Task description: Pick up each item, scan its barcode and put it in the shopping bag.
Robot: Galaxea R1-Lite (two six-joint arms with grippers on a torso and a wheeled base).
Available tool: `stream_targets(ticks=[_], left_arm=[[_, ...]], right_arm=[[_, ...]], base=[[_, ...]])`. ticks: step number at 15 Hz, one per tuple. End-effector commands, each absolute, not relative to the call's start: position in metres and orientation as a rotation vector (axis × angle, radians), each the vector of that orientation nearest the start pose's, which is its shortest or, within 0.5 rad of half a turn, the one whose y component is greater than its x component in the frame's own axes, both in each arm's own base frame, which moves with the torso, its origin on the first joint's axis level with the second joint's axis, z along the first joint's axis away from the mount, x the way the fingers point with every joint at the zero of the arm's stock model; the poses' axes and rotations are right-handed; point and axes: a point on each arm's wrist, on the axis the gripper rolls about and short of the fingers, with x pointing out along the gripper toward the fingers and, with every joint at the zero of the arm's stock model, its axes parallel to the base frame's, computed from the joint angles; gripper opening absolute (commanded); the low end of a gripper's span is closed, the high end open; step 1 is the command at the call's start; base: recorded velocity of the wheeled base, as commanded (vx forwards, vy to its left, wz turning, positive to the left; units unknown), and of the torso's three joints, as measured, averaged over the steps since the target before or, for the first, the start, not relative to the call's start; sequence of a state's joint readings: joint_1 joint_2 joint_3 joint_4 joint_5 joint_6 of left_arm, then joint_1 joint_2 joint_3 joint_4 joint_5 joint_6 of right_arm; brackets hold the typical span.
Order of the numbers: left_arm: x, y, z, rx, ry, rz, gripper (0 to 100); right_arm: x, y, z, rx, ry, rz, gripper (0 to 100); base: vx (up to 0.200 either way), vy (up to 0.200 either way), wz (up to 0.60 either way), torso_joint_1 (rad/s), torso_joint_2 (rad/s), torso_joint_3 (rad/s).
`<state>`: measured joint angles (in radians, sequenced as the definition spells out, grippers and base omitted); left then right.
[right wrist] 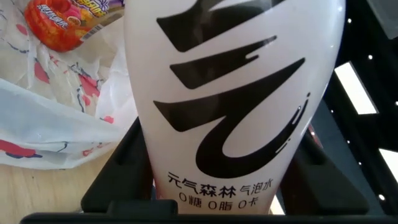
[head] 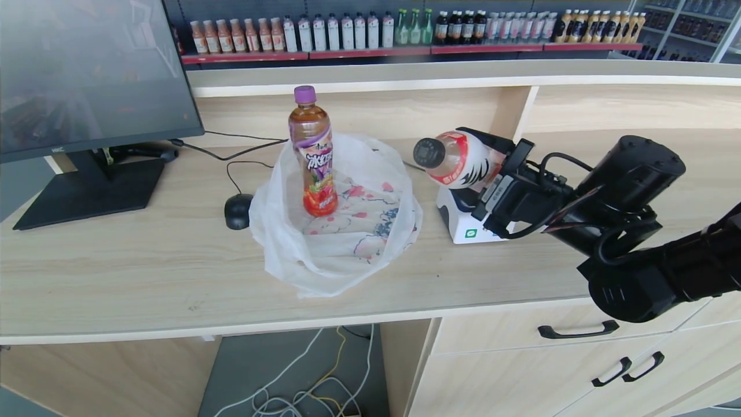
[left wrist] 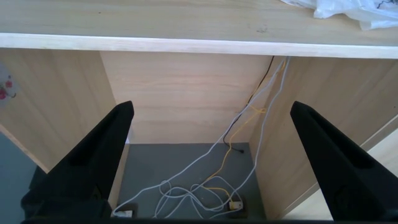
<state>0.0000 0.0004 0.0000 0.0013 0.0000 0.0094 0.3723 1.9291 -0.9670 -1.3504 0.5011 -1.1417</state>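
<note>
My right gripper (head: 483, 165) is shut on a white bottle (head: 457, 159) with a black cap and black-and-red label, held on its side above the white barcode scanner (head: 466, 223), cap toward the bag. The same white bottle (right wrist: 233, 106) sits between black fingers (right wrist: 115, 180) in the right wrist view. A white plastic shopping bag (head: 336, 226) lies open at the counter's middle. A tea bottle (head: 313, 152) with a purple cap stands upright inside it. My left gripper (left wrist: 211, 162) hangs open below the counter edge, facing the gap under the desk.
A monitor (head: 87, 75) on a black stand fills the counter's left side, with a black mouse (head: 237, 211) beside the bag. Cables (left wrist: 217, 186) lie on the floor under the counter. Drawers (head: 579, 347) sit below at right. Shelves of bottles (head: 405, 29) line the back.
</note>
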Motion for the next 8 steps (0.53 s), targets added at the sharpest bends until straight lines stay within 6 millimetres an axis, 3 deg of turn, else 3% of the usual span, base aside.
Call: stream_targets(ticks=[1,8], left_arm=[[-0.0227,0.0,0.0754,0.009,0.003,0.0,100],[-0.0227,0.0,0.0754,0.009,0.003,0.0,100]], right_arm=[[0.3358,0.1424,0.2123,-1.086,-0.837,0.544,0],[0.3391,0.1414,0.2069,-1.094,-0.818,0.562,0]], base=[[0.0,0.0,0.0,0.0,0.0,0.0],[0.0,0.0,0.0,0.0,0.0,0.0]])
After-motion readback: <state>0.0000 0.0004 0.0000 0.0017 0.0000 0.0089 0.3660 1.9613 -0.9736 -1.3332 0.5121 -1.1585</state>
